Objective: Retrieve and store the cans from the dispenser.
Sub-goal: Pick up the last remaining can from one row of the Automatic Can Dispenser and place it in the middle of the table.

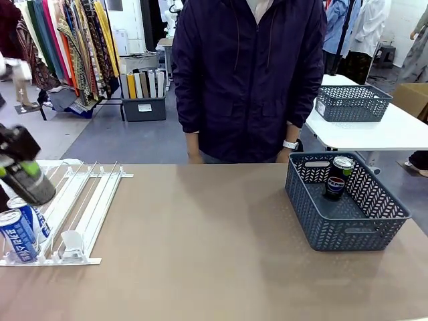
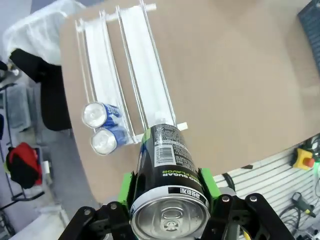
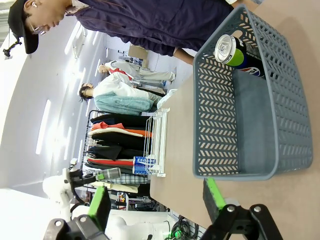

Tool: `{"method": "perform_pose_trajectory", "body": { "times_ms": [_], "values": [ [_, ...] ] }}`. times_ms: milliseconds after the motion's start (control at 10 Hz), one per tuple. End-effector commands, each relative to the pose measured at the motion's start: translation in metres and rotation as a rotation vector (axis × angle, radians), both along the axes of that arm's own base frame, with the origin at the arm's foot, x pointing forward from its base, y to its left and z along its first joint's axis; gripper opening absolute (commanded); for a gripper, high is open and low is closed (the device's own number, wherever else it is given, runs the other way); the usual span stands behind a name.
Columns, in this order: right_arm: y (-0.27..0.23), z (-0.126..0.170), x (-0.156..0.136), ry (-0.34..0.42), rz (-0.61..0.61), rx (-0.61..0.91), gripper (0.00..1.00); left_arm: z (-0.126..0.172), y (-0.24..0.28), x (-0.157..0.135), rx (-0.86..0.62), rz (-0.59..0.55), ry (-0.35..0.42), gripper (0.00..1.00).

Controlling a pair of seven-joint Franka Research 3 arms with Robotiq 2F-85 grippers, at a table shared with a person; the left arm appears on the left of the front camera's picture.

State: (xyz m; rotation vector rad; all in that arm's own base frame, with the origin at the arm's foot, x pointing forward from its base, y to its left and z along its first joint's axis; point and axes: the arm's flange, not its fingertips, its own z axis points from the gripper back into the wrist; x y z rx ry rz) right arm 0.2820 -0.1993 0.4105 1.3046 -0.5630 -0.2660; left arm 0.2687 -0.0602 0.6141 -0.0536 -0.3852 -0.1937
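The left gripper (image 2: 170, 192) pinches a black can (image 2: 167, 150) with a green rim between its green pads (image 2: 207, 182). The can's silver top faces the wrist camera and it is held clear above the table (image 2: 240, 100). In the front view this gripper (image 1: 23, 175) appears blurred at the left edge of the frame, over the dispenser (image 1: 87, 197).

At lower left of the wrist frame, two blue-and-white cans (image 2: 99, 114) stand touching each other at the dispenser's front lip. The other lanes look bare.

The right gripper (image 3: 155, 202) is spread with nothing between its pads and faces the dark grey lattice basket (image 3: 220, 100). One stored can (image 1: 339, 177) stands upright in the basket, at right of the front frame.

Assessment: the step in hand is the transfer to the dispenser. The next move calls for lowering the can into a dispenser lane. It should rest in the lane, and only then be released.
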Motion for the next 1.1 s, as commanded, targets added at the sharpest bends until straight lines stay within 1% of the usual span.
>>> {"method": "perform_pose_trajectory", "body": {
  "times_ms": [0, 100, 200, 600, 700, 800, 900, 1000],
  "values": [
    [-0.001, 0.004, -0.002, 0.001, 0.004, 0.004, 1.0, 0.011, 0.012, 0.006, -0.066, 0.05, -0.049, 0.0],
    [-0.001, 0.004, -0.002, 0.001, 0.004, 0.004, 1.0, 0.013, 0.027, 0.002, -0.11, 0.09, -0.068, 0.0],
    [-0.001, 0.004, -0.002, 0.001, 0.004, 0.004, 1.0, 0.013, 0.005, -0.001, -0.021, 0.016, -0.025, 0.0],
    [-0.001, 0.004, -0.002, 0.001, 0.004, 0.004, 1.0, 0.01, 0.008, 0.001, -0.03, 0.03, -0.018, 0.0],
    [-0.001, 0.004, -0.002, 0.001, 0.004, 0.004, 1.0, 0.013, -0.024, 0.02, -0.058, 0.045, -0.025, 0.0],
    [-0.001, 0.004, -0.002, 0.001, 0.004, 0.004, 1.0, 0.016, -0.059, 0.038, -0.067, -0.013, -0.049, 0.0],
    [-0.001, 0.004, -0.002, 0.001, 0.004, 0.004, 1.0, 0.017, -0.105, 0.064, -0.04, -0.133, -0.046, 0.0],
    [-0.001, 0.004, -0.002, 0.001, 0.004, 0.004, 1.0, 0.01, -0.157, 0.096, -0.021, -0.216, -0.047, 0.0]
  ]
}}
